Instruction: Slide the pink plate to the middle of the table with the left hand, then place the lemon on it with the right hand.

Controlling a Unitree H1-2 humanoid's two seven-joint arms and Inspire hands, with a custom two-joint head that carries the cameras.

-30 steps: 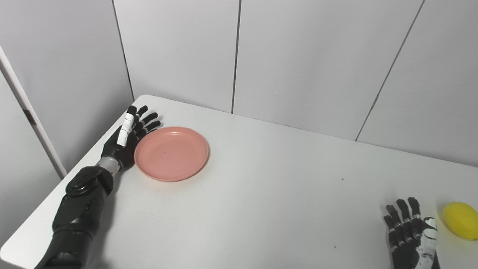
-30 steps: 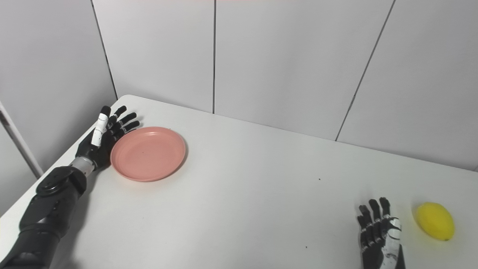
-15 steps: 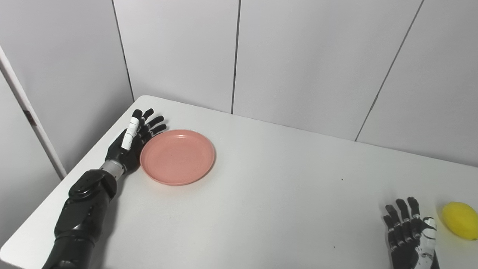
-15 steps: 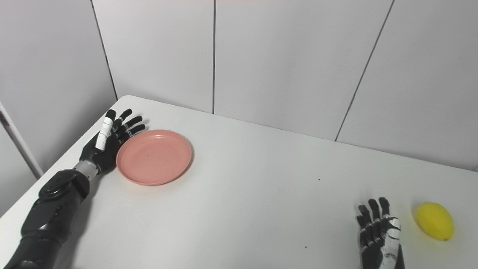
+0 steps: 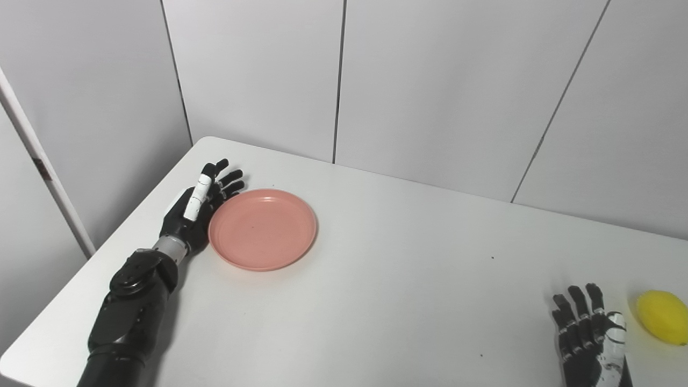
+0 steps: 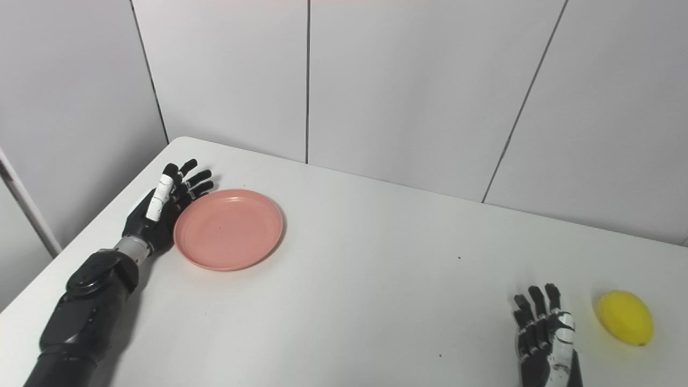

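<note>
Left hand [image 5: 196,209]: fingers [image 5: 230,178] spread and straight, pressed along the left rim of the pink plate [image 5: 263,228], gripping nothing. Plate empty, flat on the white table [image 5: 387,279], left of the middle. Against a second ago, pushed a little to the right and slightly nearer, hand moved along with it, arm drawn further in over the table. Right hand [image 6: 544,337]: fingers apart, palm turned in to the left, near the front right edge, unmoved. Just right of it, not touching, the lemon [image 6: 626,317], in the same spot as before.
</note>
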